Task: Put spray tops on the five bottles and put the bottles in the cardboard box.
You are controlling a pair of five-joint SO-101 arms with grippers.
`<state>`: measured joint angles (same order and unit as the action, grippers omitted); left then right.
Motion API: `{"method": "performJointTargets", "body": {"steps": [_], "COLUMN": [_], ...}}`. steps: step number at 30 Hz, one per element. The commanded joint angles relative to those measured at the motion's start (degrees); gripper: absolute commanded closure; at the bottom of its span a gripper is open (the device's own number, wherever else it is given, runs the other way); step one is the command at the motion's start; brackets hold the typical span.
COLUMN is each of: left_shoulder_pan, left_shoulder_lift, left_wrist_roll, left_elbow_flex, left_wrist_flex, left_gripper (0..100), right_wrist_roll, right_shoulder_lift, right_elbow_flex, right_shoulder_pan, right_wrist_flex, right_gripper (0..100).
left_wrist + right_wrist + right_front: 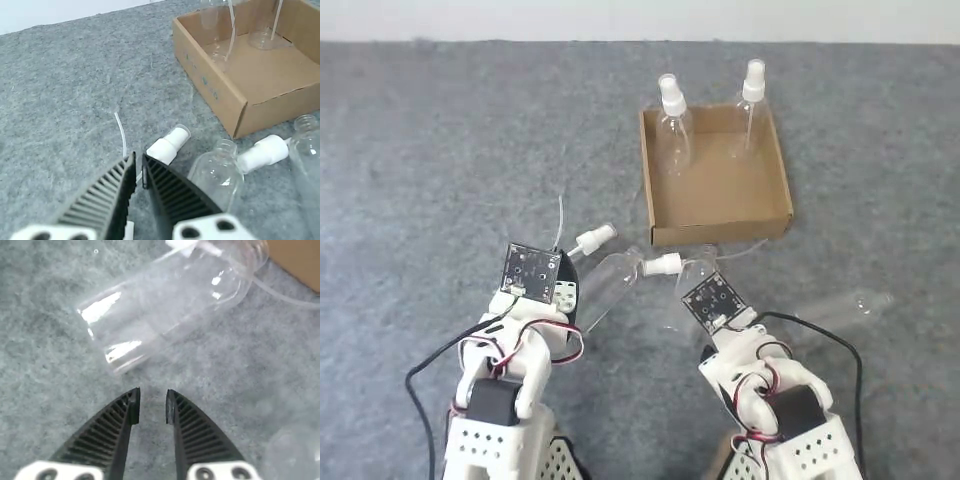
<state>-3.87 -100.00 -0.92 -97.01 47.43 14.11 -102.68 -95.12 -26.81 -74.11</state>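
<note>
The box (720, 229) holds 2 capped bottles (674, 140) standing at 12 o'clock. 2 loose bottles (605, 285) lie near its 6 o'clock edge. Left gripper (139, 159) seems clenched; right gripper (152, 395) nearly shut.

Grey felt-like mat (440, 150) underlying everything; pale wall strip (620, 18) along its far edge

The left arm (505, 385) and right arm (775, 395) are white printed plastic with black servo blocks, looped red and white wires and a trailing black cable. Each wrist carries a square black board (532, 270). The right gripper (152, 395) has ribbed black fingers (107, 440).
</note>
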Motion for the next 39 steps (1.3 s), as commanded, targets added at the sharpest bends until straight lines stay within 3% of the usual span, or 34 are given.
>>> {"method": "performJointTargets", "body": {"steps": [1, 5, 9, 14, 24, 30, 39], "left_shoulder_pan": [0.09, 0.09, 0.09, -0.18, 0.09, 0.09, 0.09], "left_shoulder_lift": [0.26, 0.26, 0.26, 0.26, 0.26, 0.26, 0.26], "left_wrist_roll": [-0.44, -0.44, -0.44, -0.44, -0.44, -0.44, -0.44], "left_elbow_flex": [0.22, 0.22, 0.22, 0.22, 0.22, 0.22, 0.22], "left_wrist_flex": [0.26, 0.26, 0.26, 0.26, 0.44, 0.44, 0.26], "left_gripper": [99, 99, 99, 99, 99, 99, 99], "right_wrist_roll": [7.12, 7.74, 2.29, -0.09, -15.74, -28.92, -44.13], "right_shoulder_lift": [-1.27, -1.27, -0.66, 3.56, 45.85, 69.67, 93.93], "right_elbow_flex": [1.14, 6.42, 15.30, 22.68, 45.54, 59.96, 74.99], "right_shoulder_pan": [3.47, 9.71, 16.22, 18.68, 26.33, 30.29, 39.43], "right_wrist_flex": [5.23, 6.11, 5.93, 5.93, 5.05, -2.68, -9.80], "right_gripper": [93.9, 93.9, 93.9, 91.1, 84.7, 66.9, 70.1]}}
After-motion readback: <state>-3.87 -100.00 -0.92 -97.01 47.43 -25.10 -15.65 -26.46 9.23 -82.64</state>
